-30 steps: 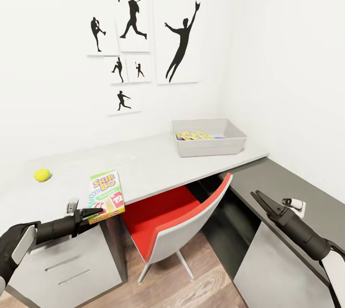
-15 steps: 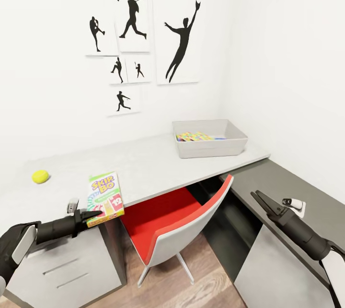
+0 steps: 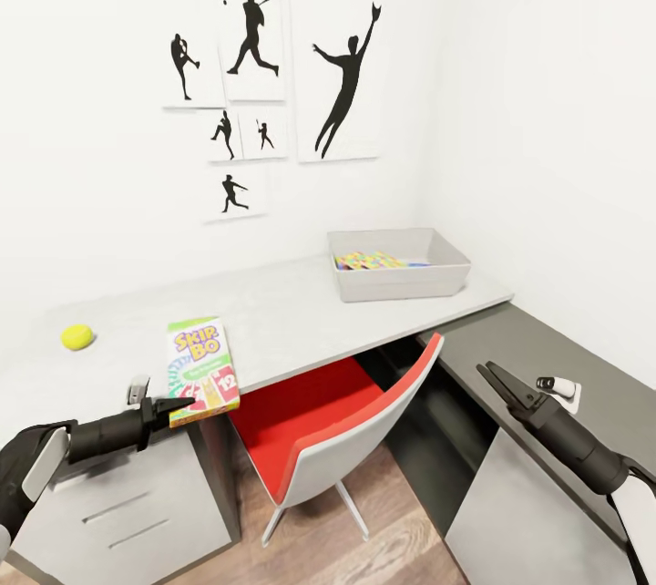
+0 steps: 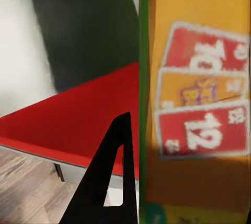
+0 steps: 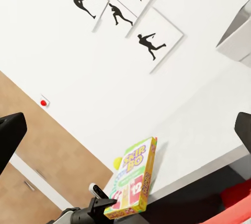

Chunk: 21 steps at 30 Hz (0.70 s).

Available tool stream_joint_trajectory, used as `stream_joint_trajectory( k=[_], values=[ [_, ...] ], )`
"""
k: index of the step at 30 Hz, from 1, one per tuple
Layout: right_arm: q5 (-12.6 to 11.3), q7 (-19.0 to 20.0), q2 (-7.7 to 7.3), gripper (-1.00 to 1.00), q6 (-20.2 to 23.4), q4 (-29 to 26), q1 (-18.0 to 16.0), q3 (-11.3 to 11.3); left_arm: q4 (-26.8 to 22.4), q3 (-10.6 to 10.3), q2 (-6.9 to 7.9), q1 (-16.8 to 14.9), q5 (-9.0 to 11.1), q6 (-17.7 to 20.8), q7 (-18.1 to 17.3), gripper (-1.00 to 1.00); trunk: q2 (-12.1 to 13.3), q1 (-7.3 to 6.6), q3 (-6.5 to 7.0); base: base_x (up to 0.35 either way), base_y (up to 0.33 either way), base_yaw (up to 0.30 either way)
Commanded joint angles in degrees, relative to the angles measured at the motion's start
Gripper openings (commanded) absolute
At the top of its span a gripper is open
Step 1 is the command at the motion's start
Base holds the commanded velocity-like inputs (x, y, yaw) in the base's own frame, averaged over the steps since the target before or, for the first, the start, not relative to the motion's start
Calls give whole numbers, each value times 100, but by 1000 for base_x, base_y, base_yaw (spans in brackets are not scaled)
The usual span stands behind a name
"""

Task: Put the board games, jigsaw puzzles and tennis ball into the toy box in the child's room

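The left gripper point(image 3: 178, 405) is pinched on the near short edge of the Skip-Bo board game point(image 3: 202, 370), holding the flat box tilted up above the front edge of the table point(image 3: 273, 312), its long axis running away from the robot toward the wall; in the left wrist view one dark finger point(image 4: 112, 177) lies tight against the box's green edge, with the red 12 card face beside it. The toy box point(image 3: 401, 280) sits at the far right end of the same table, well apart from the game and off to the gripper's right and farther back, so carrying the box there would seem to call for a long sweep rightward across the tabletop, over the red chair point(image 3: 328, 430) tucked below. Inside the toy box, brightly coloured interlocking pieces show along its left part, which looks like at least one jigsaw puzzle point(image 3: 369, 259) lying flat; whether both are stacked there is hard to tell from this angle. The tennis ball point(image 3: 77, 336) rests on the table's left part, left of the held game and nearer the left arm. The right gripper point(image 3: 497, 378) hangs empty over the lower dark top, its fingers spread, nearer the toy box than the left one.
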Motion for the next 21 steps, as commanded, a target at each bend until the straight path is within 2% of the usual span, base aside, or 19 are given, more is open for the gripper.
stream_joint_trajectory(
  k=[1, 7, 9, 14, 15, 16, 19, 21],
  values=[
    [-27, 1, -1, 100, 37, 1, -3, -2, 2, 6, 0, -3, -44, 0, -32, -100, 39, -23, 13, 0, 0, 0],
    [-27, 1, -1, 100, 37, 2, -3, -2, -20, 4, 2, -3, -37, 5, -62, -100, 239, -133, 103, 0, 0, 0],
    [-27, 1, -1, 100, 37, 2, -3, -2, -127, 4, 5, -3, -26, 25, -87, -100, 239, -133, 103, 0, 0, 0],
    [-27, 6, 7, 100, 37, -2, -3, -2, -314, 1, 23, -8, 4, 100, -193, -100, 440, -243, 192, 0, 0, 0],
    [-27, 7, 7, 100, 37, -1, -3, -2, -323, -1, 29, -10, 3, 114, -293, -100, 480, -265, 210, 0, 0, 0],
    [-23, 4, 3, 100, 38, -7, -3, -4, -334, -11, 46, -10, -5, 130, -608, -100, 520, -287, 228, 0, 0, 0],
    [-25, 4, 2, 100, 38, -5, -3, -2, -339, -34, 79, -11, -53, 138, -1150, -100, 640, -352, 282, 0, 0, 0],
    [-26, 8, 6, 100, 37, -2, -3, -2, -340, -44, 115, -12, -59, 140, -1312, -100, 721, -396, 318, 0, 0, 0]
  ],
)
